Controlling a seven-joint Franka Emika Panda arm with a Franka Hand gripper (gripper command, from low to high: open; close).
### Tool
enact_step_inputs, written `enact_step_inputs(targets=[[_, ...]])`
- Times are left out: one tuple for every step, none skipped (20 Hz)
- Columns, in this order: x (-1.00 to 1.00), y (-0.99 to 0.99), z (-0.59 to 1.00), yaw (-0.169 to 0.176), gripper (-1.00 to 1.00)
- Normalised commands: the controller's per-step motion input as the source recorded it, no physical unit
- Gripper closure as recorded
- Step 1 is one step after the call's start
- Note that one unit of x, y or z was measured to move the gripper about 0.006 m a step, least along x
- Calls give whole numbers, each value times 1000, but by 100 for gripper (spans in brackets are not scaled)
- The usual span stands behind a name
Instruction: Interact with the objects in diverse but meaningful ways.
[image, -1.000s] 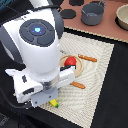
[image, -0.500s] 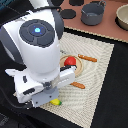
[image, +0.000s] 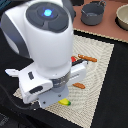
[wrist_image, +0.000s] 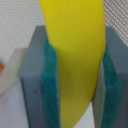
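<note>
In the wrist view my gripper (wrist_image: 77, 75) is shut on the yellow banana (wrist_image: 75, 55), which stands between the green finger pads (wrist_image: 52, 80). In the exterior view only the banana's tip (image: 65, 102) shows under the arm, low over the beige mat (image: 107, 55). One brown sausage stick (image: 88, 58) lies on the mat beyond the arm, and another (image: 79, 85) lies closer. A sliver of the red tomato (image: 73, 60) shows beside the arm. The small grey pan (image: 92, 12) stands at the back. The white-and-blue fish piece shows at the exterior view's left edge, beside the arm.
A beige bowl (image: 123, 17) stands at the back on the exterior view's right. The mat lies on a dark table (image: 117, 90). The arm's white body (image: 47, 45) hides most of the mat's middle and left.
The arm has shifted toward the exterior view's right with the banana in the gripper, now covering most of the tomato. The sausage sticks have not moved.
</note>
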Motion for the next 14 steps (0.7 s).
enact_step_inputs(targets=[[151, 894, 523, 0, 100], [111, 951, 343, 0, 100], [0, 960, 223, -6, 100], [0, 954, 183, -7, 100], [0, 980, 169, -7, 100], [-9, 1000, 126, -7, 100], [-6, 1000, 114, 0, 100], [-71, 1000, 83, 0, 100], [-94, 1000, 49, 0, 100], [-77, 1000, 0, 0, 100], [-74, 1000, 0, 0, 100], [-77, 1000, 0, 0, 100], [-100, 1000, 0, 0, 100], [-126, 1000, -20, 0, 100]])
